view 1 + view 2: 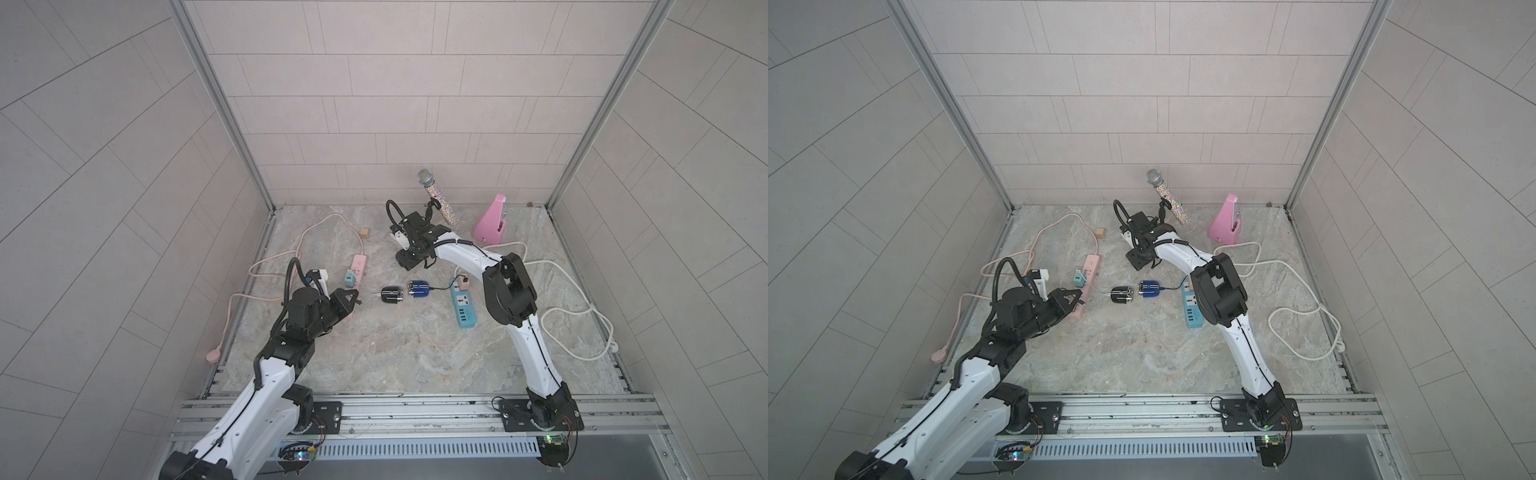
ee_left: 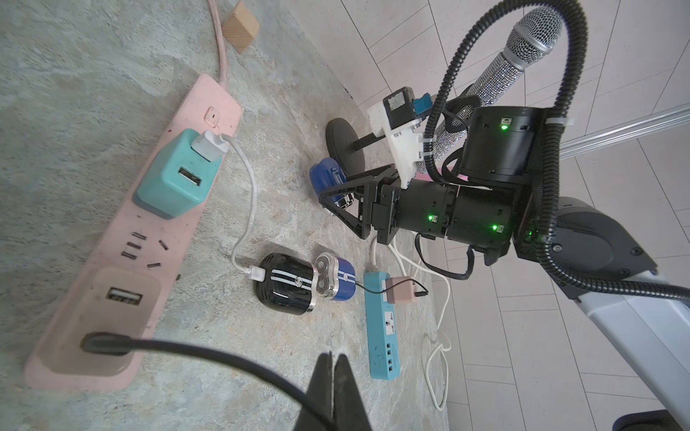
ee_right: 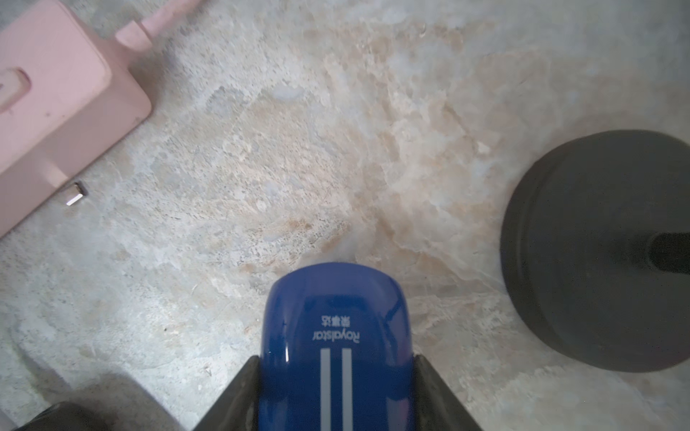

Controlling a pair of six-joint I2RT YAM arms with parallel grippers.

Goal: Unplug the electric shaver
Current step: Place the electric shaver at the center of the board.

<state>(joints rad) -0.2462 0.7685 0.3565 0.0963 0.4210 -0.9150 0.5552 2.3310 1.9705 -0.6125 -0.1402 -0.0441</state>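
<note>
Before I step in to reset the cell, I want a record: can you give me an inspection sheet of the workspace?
Surface: marbled table, flat.
Job's things: black shaver on white cable to teal charger in pink strip; blue shaver wired to pink adapter in blue strip; held blue shaver, no cable seen on it.
Clutter: microphone on a stand, pink metronome, wooden cube.
Grippers: left gripper shut on black cable; right gripper shut on held blue shaver.
Cables: black cable starts at beige adapter; pink cord and white cord loop at the sides.
Surroundings: tiled walls; metal frame rails.
</note>
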